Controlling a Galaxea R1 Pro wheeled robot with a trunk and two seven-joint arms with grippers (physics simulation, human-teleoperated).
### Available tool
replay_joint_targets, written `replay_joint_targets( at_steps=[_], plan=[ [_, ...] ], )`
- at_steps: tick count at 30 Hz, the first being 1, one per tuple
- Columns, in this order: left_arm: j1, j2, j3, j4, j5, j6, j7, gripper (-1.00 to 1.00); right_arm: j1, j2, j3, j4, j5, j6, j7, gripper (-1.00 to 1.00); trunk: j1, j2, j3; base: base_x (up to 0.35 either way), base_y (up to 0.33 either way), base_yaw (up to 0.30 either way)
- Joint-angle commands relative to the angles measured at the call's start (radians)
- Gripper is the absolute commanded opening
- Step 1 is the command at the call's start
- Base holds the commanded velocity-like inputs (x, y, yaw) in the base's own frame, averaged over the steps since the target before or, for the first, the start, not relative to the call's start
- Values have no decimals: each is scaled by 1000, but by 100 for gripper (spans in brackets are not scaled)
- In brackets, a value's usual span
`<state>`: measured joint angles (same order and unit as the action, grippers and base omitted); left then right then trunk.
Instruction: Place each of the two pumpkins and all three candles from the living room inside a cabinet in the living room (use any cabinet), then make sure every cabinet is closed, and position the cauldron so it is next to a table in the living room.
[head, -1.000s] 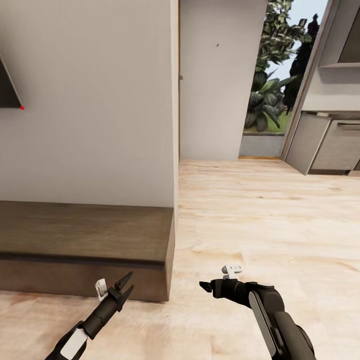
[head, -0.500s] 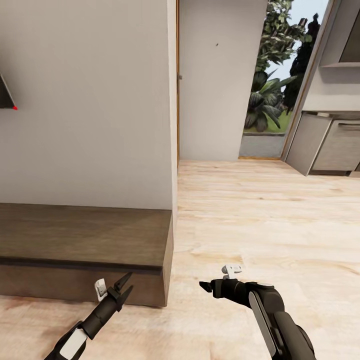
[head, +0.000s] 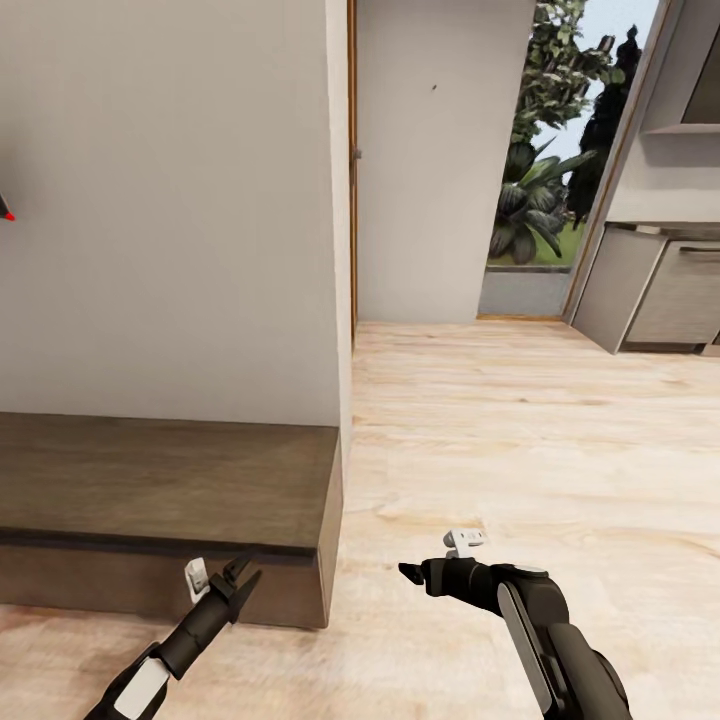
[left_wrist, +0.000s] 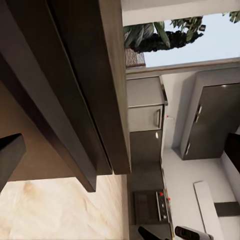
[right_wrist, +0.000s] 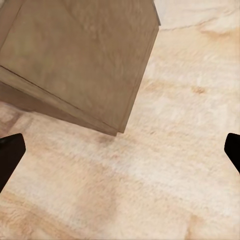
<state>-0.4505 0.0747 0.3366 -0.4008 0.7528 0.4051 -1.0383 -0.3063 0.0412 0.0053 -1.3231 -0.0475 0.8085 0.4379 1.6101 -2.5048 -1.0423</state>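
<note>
Robot's in transit: cabinet (head: 170, 480) near left, shut. Left claw (head: 240, 577) spread wide, empty; right claw (head: 408, 572) spread wide, empty. Keep arms tucked, clear cabinet corner w/ base.

Pale wood floor (head: 520, 440), white wall (head: 170, 200), open doorway (head: 540, 200) onto greenery

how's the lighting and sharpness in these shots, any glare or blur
Head view: even, soft light, no glare, a faint shadow under the long dark-brown wood cabinet. Left wrist view: cabinet underside dark, doorway sky bright. Right wrist view: pale wood floor looks soft and slightly blurred.
</note>
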Motion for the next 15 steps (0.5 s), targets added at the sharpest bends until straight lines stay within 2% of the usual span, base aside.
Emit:
replay_joint_targets(
  at_steps=[1,15],
  plan=[
    [-1,0,2,0,3,9,-2,100,-1,0,-1,-1,-5,6,-1,100,0,0,-1,19,-8,0],
    [-1,4,5,0,3,5,6,100,-1,0,-1,-1,-5,6,-1,100,0,0,-1,1,-1,0]
  ],
)
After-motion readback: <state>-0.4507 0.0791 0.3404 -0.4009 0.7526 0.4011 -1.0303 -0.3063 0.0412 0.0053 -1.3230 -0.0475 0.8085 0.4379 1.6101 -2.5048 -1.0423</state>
